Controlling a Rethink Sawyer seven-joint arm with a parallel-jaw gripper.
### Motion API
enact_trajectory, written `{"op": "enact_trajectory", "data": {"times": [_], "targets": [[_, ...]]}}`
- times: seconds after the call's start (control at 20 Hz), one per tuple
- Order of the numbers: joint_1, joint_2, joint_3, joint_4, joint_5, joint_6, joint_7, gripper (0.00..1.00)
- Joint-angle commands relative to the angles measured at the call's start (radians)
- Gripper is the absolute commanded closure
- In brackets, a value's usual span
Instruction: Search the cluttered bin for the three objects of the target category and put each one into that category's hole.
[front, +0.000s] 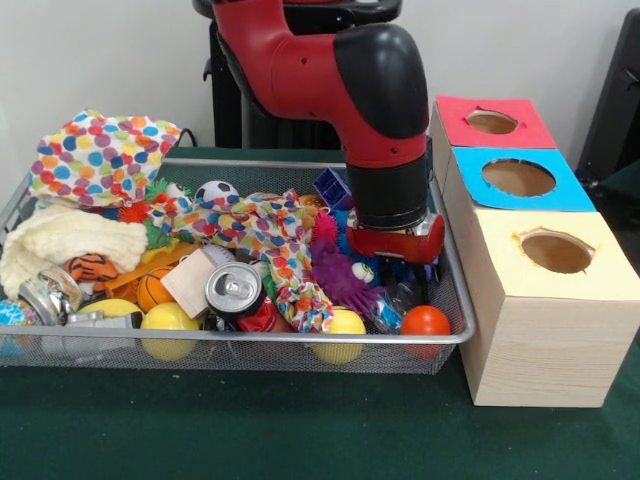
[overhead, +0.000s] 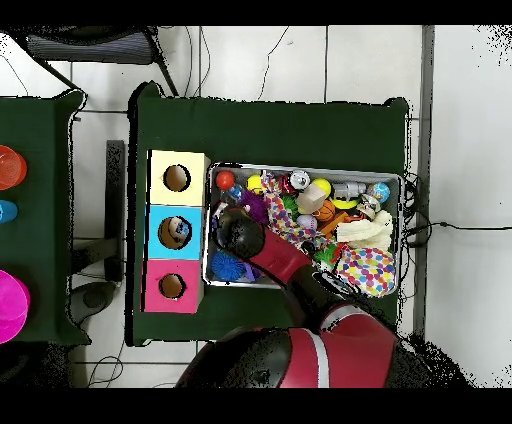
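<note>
Currently arm dipped into bin (front: 462, 335) at end nearest boxes, gripper (front: 395, 243) buried among purple spiky toy (front: 343, 280) and clutter; fingers hidden, cannot tell. Red-topped hole (front: 492, 122) at worktop's far corner, looks empty. Bin full; sorting apparently barely begun.

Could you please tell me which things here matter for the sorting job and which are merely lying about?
Job: wire bin of clutter, blue-topped box's hole, arm's gripper down in the bin.
Lying about: red-topped box, yellow-topped box, pink dish on the side table.
</note>
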Motion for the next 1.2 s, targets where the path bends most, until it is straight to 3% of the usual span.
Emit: {"op": "enact_trajectory", "data": {"times": [0.05,0.1,0.4,0.8,1.2], "targets": [[0.053,-0.107,0.015,0.054,0.039,0.138,0.220,1.00],[0.068,-0.154,-0.015,0.071,0.042,0.182,0.220,1.00],[0.076,-0.274,-0.065,0.132,0.033,0.297,0.220,1.00],[0.056,-0.303,-0.053,0.159,0.029,0.276,0.218,1.00],[0.096,-0.330,-0.093,0.172,0.029,0.275,0.233,1.00]]}}
